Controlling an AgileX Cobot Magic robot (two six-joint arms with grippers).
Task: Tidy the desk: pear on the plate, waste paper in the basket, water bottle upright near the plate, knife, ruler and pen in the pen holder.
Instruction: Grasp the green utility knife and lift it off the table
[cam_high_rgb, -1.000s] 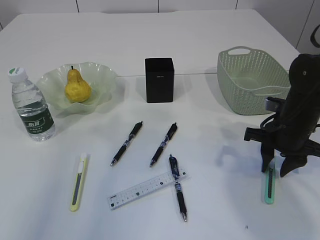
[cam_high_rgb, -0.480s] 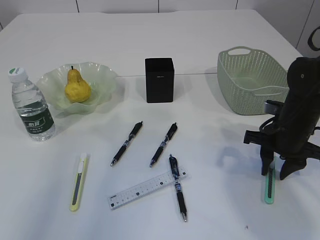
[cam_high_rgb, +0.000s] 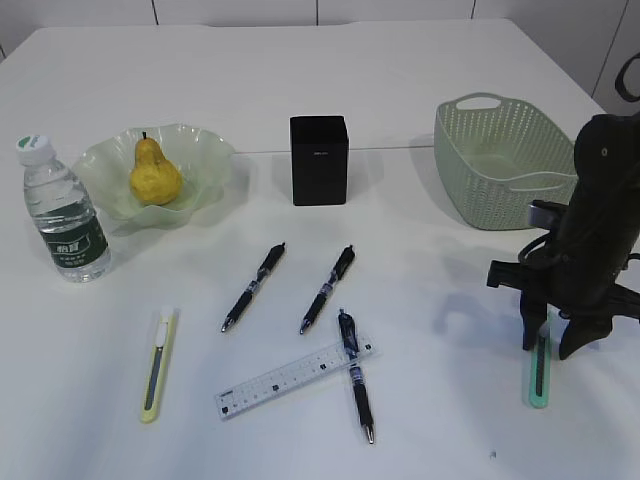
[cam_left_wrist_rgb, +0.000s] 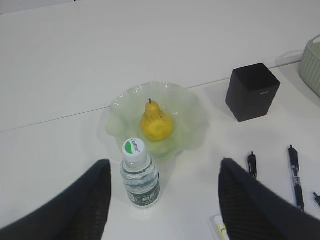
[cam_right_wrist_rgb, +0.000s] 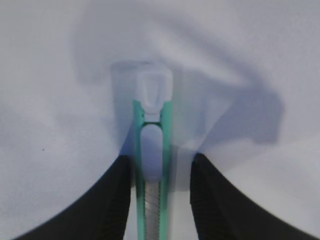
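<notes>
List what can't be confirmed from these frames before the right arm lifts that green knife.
- Right gripper contact: in the right wrist view its jaws straddle the green knife, but blur hides whether they touch it.
- Knife's upper end: the arm covers it in the exterior view.
- Basket floor: the near wall hides it in the exterior view.
- Pen holder contents: the exterior view sits too low and the left wrist view shows only black.

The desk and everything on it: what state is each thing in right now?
pear: on the plate
water bottle: upright, capped
pen holder: upright, nothing sticking out
basket: looks empty
three pens: lying flat, one across the ruler
yellow knife: lying flat
green knife: flat, between the right gripper's fingers
right gripper: open
left gripper: open, empty
</notes>
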